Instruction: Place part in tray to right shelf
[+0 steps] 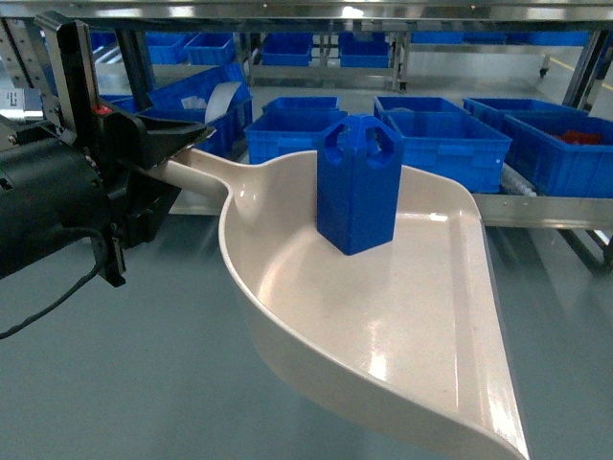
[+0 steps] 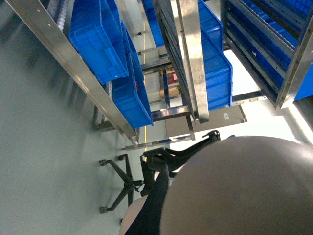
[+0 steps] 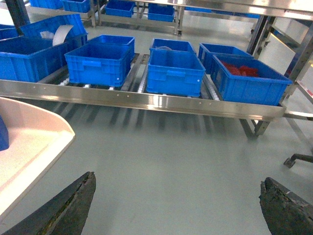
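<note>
Step in hand: the tray is judged to be in carriage toward the right shelf, with the part riding in it.
Part: the blue block is seen upright on the tray floor, toward the 12 o'clock end of the pan in the head view, near the handle root; no gripper is touching it.
Tray: the scoop is held clear of the grey floor, its wide lip at 5 o'clock and its handle running to 10 o'clock.
Left gripper: it is clamped shut on the handle end; in the left wrist view the tray's underside and dark fingers are shown.
Right gripper: its dark fingers are spread wide and nothing is held; the tray's edge lies at 9 o'clock of it.
Left arm pose: the arm is extended from 9 o'clock, wrist rolled, tray kept roughly level.
Shelf: blue crates are lined on its rollers at 12 o'clock, well apart from the tray.
Doing it well: the tray should be kept level and swung slowly, since the tall block looks liable to tip or slide.
Risk: the lip could be caught on the front rail unless it is lifted above it.
</note>
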Tool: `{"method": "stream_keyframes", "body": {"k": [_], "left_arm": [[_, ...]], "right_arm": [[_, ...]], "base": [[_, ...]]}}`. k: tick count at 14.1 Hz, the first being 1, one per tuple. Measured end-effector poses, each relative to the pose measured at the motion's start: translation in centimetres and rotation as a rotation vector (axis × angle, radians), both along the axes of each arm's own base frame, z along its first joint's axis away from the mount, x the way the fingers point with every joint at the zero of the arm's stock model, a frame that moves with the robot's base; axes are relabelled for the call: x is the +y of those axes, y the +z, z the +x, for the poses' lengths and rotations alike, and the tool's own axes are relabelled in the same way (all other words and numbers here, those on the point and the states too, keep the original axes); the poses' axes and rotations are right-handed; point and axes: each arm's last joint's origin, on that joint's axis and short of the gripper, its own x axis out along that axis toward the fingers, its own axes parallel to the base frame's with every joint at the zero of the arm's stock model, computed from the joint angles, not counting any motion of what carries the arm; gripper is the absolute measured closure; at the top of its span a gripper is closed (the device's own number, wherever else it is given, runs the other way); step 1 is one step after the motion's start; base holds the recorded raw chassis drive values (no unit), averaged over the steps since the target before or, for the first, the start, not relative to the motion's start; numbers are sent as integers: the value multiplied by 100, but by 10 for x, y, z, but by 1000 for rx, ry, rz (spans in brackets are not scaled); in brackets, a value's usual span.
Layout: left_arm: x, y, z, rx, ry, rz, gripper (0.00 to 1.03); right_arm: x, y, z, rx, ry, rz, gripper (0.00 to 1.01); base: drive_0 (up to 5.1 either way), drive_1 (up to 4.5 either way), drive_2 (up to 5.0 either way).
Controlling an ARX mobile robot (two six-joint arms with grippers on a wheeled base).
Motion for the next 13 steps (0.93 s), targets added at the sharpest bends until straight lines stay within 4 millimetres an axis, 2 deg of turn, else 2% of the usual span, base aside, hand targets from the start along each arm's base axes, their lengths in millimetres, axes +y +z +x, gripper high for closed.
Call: {"method": "stream_keyframes", "body": {"k": [13], "left_arm": [[0, 0, 0, 0, 0, 1, 89]], "right_arm": [[0, 0, 0, 0, 0, 0, 3]], "base": [[0, 0, 0]]}}
